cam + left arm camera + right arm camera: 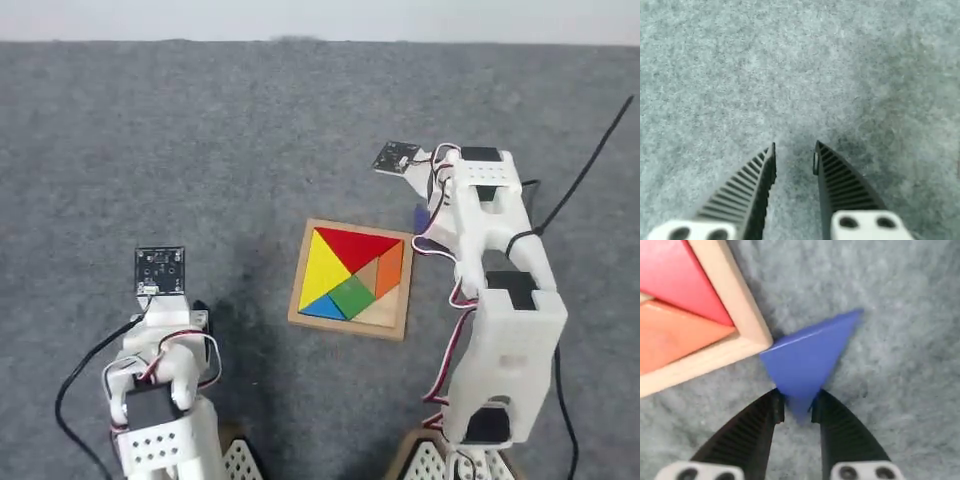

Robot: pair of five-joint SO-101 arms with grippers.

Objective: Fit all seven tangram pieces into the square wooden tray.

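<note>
The square wooden tray (pixel 300 272) lies mid-table holding a red triangle (pixel 355 245), a yellow triangle (pixel 325 275), a green piece (pixel 352 297), a small blue piece (pixel 322 308) and an orange piece (pixel 390 272); bare wood shows between them. Just outside the tray's far right corner (pixel 747 325), a blue triangle (pixel 807 357) touches the rim, and my right gripper (pixel 797 407) is shut on its point. A sliver of that blue triangle (pixel 421 216) shows beside the right arm. My left gripper (pixel 795 150) hovers open over bare carpet at the front left.
Grey carpet (pixel 200 140) covers the whole table. The right arm (pixel 490 240) stretches along the tray's right side. The left arm (pixel 160 380) sits folded at the front left, well away from the tray.
</note>
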